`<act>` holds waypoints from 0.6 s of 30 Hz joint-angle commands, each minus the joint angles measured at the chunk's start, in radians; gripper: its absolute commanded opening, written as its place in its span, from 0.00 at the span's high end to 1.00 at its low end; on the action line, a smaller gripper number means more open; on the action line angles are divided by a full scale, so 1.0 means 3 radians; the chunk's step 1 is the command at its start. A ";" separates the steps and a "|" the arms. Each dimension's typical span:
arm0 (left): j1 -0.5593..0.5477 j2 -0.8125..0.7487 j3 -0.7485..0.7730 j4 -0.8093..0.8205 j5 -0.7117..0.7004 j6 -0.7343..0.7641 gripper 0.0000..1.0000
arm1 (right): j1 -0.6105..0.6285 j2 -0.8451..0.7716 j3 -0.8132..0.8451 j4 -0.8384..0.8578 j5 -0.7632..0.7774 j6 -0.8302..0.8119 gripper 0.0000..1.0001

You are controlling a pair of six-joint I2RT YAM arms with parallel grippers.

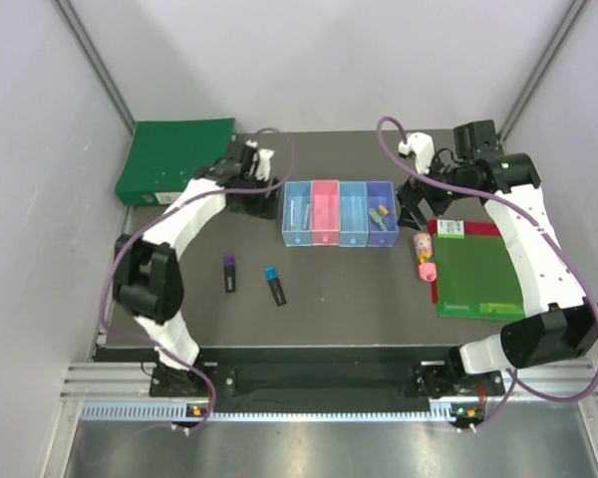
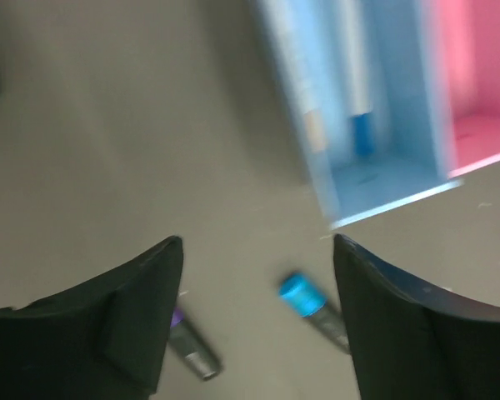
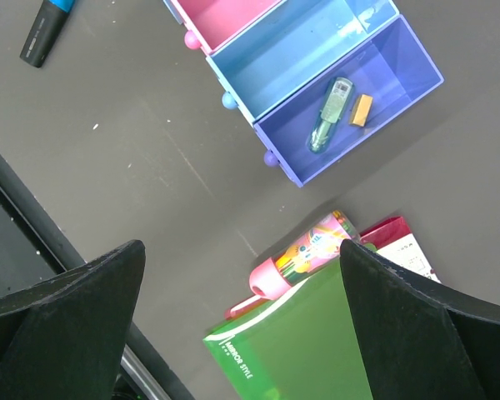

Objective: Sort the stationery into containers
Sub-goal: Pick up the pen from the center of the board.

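Sorting looked partly done. Pens (image 2: pixel 360 125) lay in the pale blue tray (image 1: pixel 297 239), and a green tube (image 3: pixel 332 112) and an orange eraser (image 3: pixel 362 110) lay in the purple tray (image 1: pixel 383 238). A blue-capped marker (image 1: pixel 274 285) and a purple-capped marker (image 1: pixel 229 271) lay loose on the bench (image 1: pixel 349 289), and a pink tube (image 3: pixel 304 254) lay against the green folder (image 3: pixel 317 350).

The left claw (image 2: pixel 258 267) and the right claw (image 3: pixel 242 258) both hung released and empty, so a fresh pick seemed to be the step in hand. The right claw hovered over the pink tube. The next move probably called for lowering the left claw and straddling the purple-capped marker across its width.

The left wrist view was blurred, and a finger (image 2: pixel 142 317) half hid the purple-capped marker there. Whether the tube's cap end lay on or under the folder's corner could not be told.
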 commanded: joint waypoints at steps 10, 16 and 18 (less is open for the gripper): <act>0.0505 -0.0536 -0.1384 0.0082 0.0149 0.0144 0.01 | -0.0036 -0.0204 0.0066 0.0061 -0.0003 0.0168 0.00; 0.0505 -0.0367 -0.1517 0.0230 -0.0076 0.0103 0.01 | -0.0036 -0.0286 0.0015 0.0061 0.0053 0.0163 0.00; 0.0505 -0.0362 -0.1583 0.0296 -0.0147 0.0083 0.01 | -0.0031 -0.0296 -0.0006 0.0061 0.0058 0.0163 0.00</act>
